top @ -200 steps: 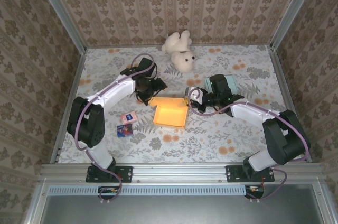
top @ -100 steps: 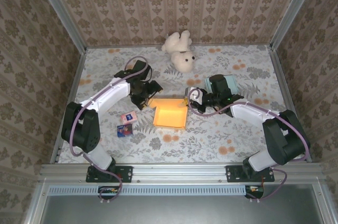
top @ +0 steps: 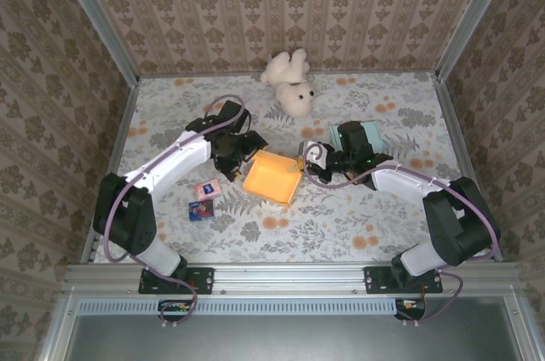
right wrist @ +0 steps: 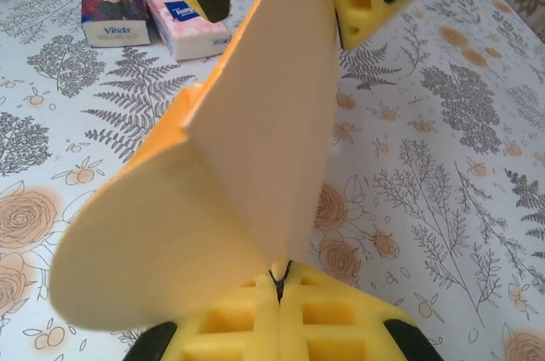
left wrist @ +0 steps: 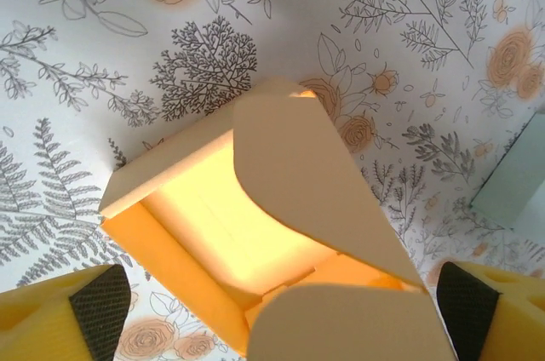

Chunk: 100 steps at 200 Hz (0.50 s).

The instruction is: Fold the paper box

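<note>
The paper box [top: 272, 175] is orange-yellow card and lies mid-table, tilted, with its flaps partly raised. In the left wrist view the box [left wrist: 255, 208] shows its glowing inside under two pale flaps. My left gripper [top: 241, 150] is open at the box's far left corner. Its fingertips [left wrist: 98, 306] stand wide apart on either side of the box, and I see no contact. My right gripper [top: 301, 165] is shut on a flap at the box's right edge. In the right wrist view the card flap [right wrist: 255, 140] rises straight out of the shut right gripper [right wrist: 281, 280].
A white teddy bear [top: 289, 82] lies at the back. A teal box [top: 362, 135] sits behind the right wrist. Two small tissue packs [top: 207, 190] [top: 200, 210] lie left of the box, also in the right wrist view [right wrist: 115, 8] [right wrist: 183, 16].
The left gripper has opened wider and shifted back toward the box's far left corner. The box has turned and tilted, and its bright inside is still mostly in view. The right gripper has kept its hold.
</note>
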{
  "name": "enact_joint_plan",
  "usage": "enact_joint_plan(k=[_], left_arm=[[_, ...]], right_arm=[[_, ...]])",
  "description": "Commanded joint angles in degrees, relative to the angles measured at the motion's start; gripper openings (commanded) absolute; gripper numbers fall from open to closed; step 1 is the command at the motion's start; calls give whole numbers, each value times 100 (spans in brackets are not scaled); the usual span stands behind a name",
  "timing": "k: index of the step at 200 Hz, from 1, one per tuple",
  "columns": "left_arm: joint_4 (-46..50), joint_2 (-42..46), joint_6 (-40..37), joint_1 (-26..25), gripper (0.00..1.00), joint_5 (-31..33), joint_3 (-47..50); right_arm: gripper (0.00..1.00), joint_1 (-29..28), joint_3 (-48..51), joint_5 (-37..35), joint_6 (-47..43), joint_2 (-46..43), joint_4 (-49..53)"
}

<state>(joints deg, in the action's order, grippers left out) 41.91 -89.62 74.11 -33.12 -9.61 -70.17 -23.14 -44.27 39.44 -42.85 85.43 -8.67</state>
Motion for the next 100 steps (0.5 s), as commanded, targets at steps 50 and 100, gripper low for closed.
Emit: enact_joint_plan(k=[50,100], left_arm=[[258,151,-236,198,96,462,-226],[11,321,-1006,906,100,96,-313]], right_arm=[[0,-43,97,-6,69,-284,-96],[0,-68,64,11,37,-247,-63]])
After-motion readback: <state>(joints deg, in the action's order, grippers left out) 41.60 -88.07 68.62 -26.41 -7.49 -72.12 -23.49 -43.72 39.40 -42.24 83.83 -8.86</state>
